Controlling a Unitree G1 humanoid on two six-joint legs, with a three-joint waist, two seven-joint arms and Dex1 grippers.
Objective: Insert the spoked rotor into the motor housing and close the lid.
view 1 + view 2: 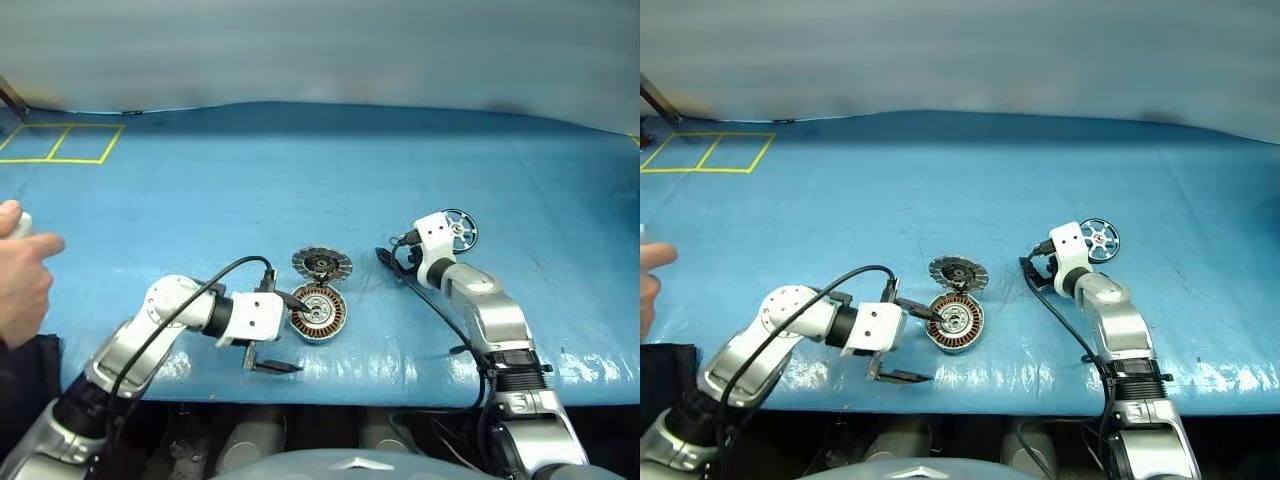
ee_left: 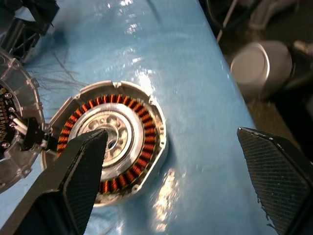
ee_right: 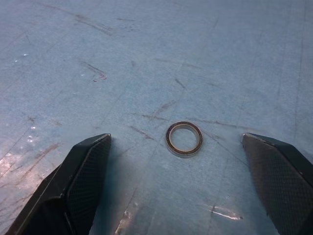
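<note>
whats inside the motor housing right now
Inside the motor housing: a ring of copper windings around a silver hub. No spoked rotor yet. The left pincer's finger covers part of it.

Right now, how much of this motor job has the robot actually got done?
Hardly any. The motor housing sits open, copper windings showing, its lid lying flipped back beside it. The spoked rotor still lies on the blue table, outside the housing. Both grippers are open and empty: the left gripper at the housing, the right gripper over a small ring. Inserting the rotor and closing the lid remain.
</note>
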